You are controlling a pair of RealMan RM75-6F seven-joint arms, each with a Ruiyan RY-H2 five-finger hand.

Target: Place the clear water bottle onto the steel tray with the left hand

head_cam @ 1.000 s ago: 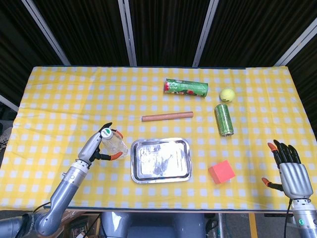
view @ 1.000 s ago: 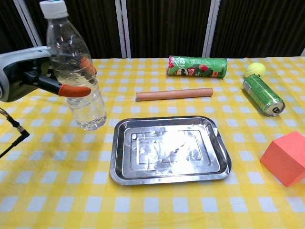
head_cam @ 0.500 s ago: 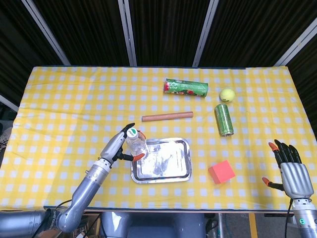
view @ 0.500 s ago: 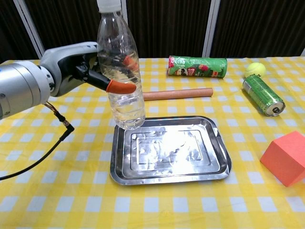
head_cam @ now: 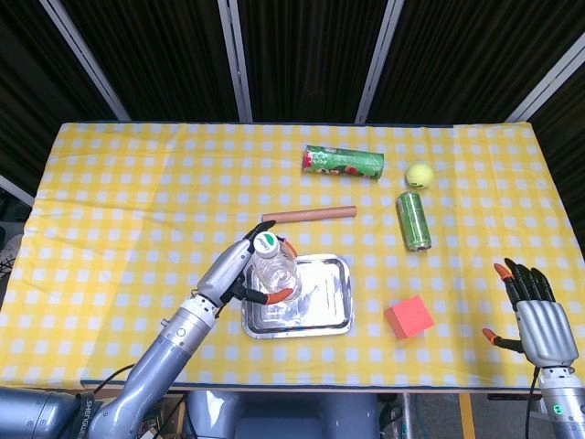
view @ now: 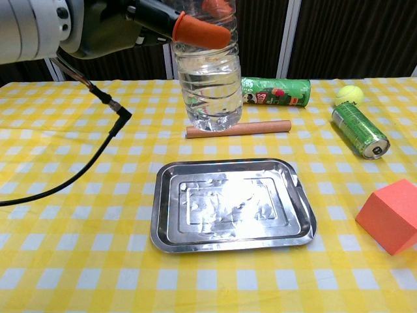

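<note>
Since a moment ago the left hand [head_cam: 239, 271] has carried the clear water bottle [head_cam: 273, 272] rightward from beside the tray's left rim to a spot above the steel tray [head_cam: 335, 302], and higher too, so that in the chest view the bottle's base now hangs well clear of the metal instead of just over its far left corner; the bottle [view: 210, 78] stands upright in the air, its white and green cap [head_cam: 266, 242] toward the head camera; the left hand is clamped on it, orange fingertips [view: 199, 29] wrapped across its upper body; the right hand [head_cam: 535, 316] rests low at the table's right edge, holding nothing, fingers apart and pointing up.

Behind the tray lies a brown rod [head_cam: 308, 215]; beyond it a green chip tube [head_cam: 342, 163] on its side; to the right a tennis ball [head_cam: 419, 174] and, just below it, a green can [head_cam: 412, 219] lying down; an orange-red block [head_cam: 409, 316] sits right of the tray; all rest on the yellow checked tablecloth [head_cam: 119, 201].
</note>
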